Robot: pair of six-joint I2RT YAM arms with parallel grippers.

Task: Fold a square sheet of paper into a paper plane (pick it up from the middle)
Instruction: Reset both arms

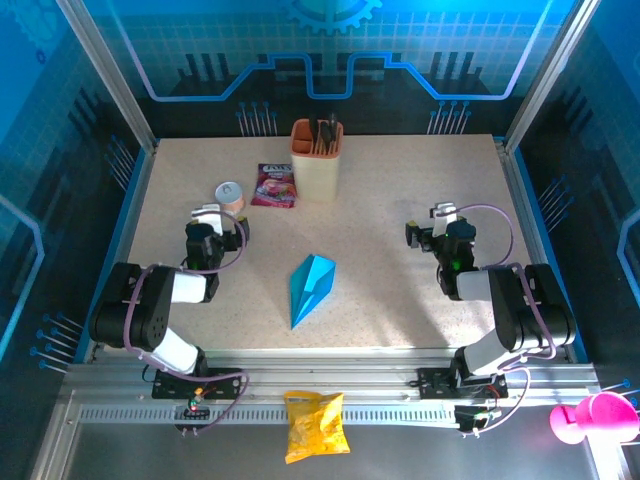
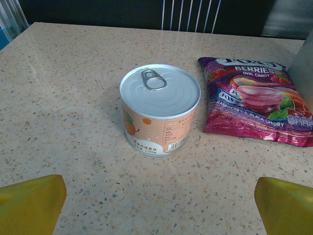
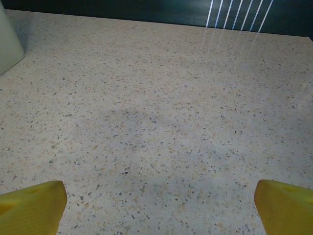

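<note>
You'll find the paper plane (image 1: 311, 287) lying flat near the centre of the worktop (image 1: 400, 300). It is a bright-blue wedge with its sharp tip toward the bottom of the frame, between the two arms and touched by neither. Your left pincer (image 2: 159, 203) stands wide open and empty, facing a pull-tab tin (image 2: 160, 108) (a berry candy packet (image 2: 259, 100) lies just right of it). Your right pincer (image 3: 159, 205) is equally wide open, holding nothing, with speckled worktop ahead.
</note>
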